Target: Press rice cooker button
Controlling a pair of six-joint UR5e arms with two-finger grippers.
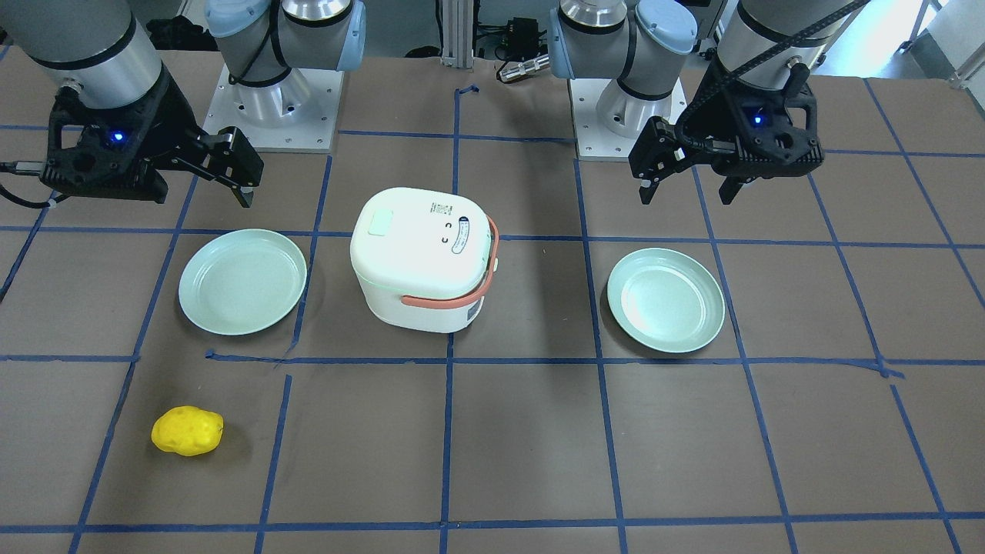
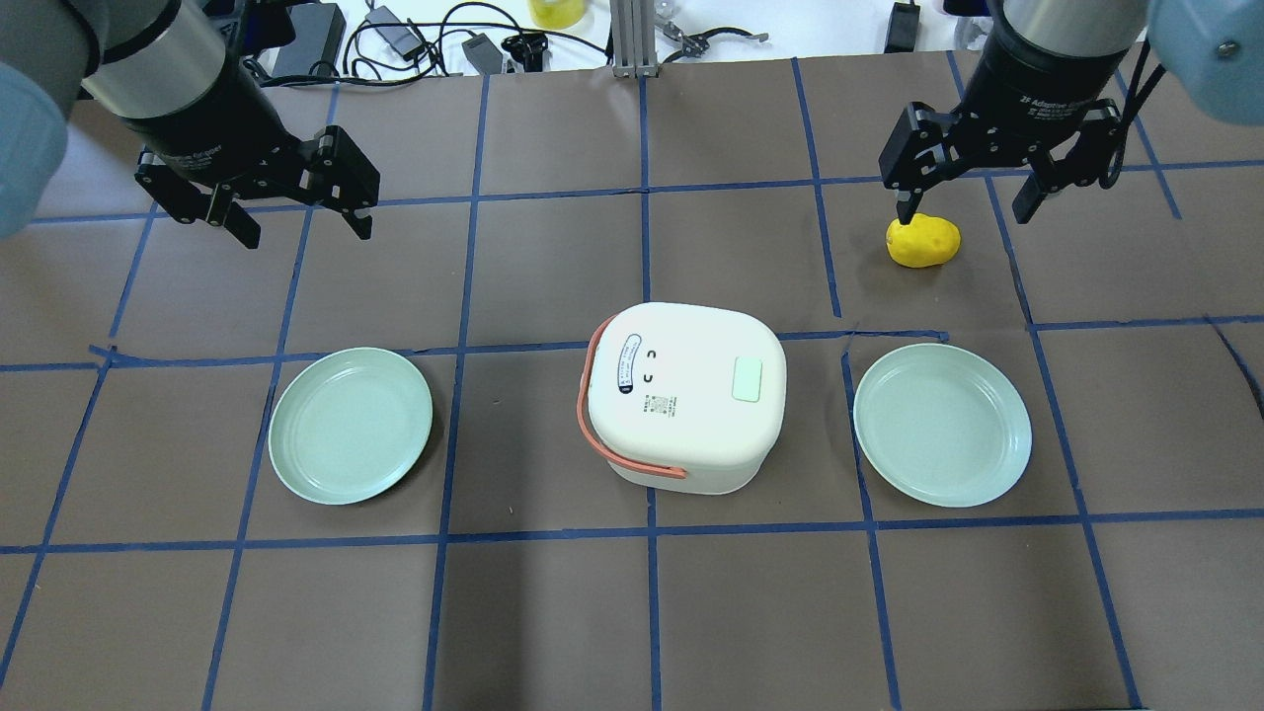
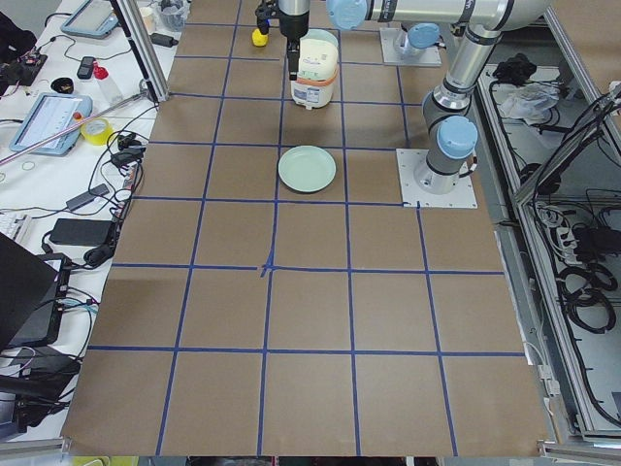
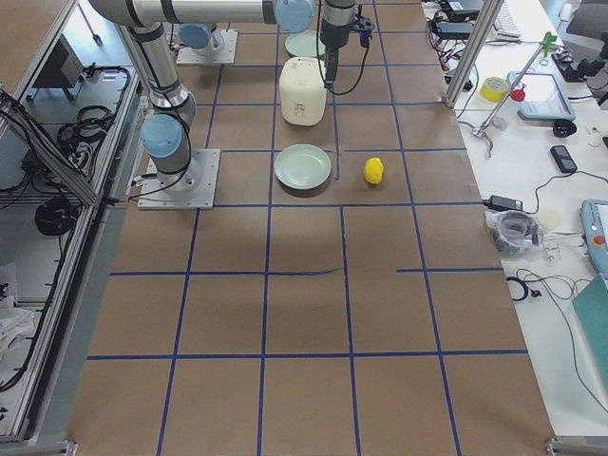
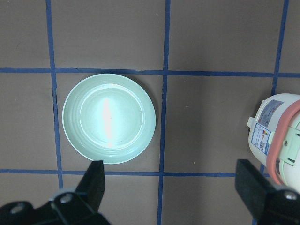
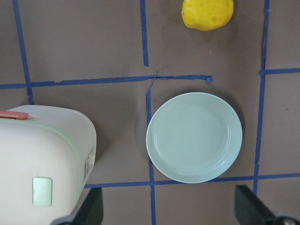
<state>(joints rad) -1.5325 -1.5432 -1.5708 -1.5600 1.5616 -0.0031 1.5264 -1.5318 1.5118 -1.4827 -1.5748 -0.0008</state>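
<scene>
The white rice cooker (image 2: 681, 395) with an orange handle stands at the table's centre, lid shut. Its pale green square button (image 2: 748, 379) sits on the lid's right side and also shows in the front view (image 1: 380, 223) and the right wrist view (image 6: 42, 191). My left gripper (image 2: 296, 202) is open and empty, raised above the table far to the cooker's back left. My right gripper (image 2: 968, 202) is open and empty, raised to the cooker's right, above a plate near a yellow potato-like object (image 2: 923, 240). Neither gripper touches the cooker.
A pale green plate (image 2: 351, 425) lies left of the cooker, under the left wrist camera (image 5: 108, 117). A second plate (image 2: 941, 425) lies right of it, under the right wrist camera (image 6: 194, 136). Blue tape lines grid the brown table. Cables and tools lie beyond the far edge.
</scene>
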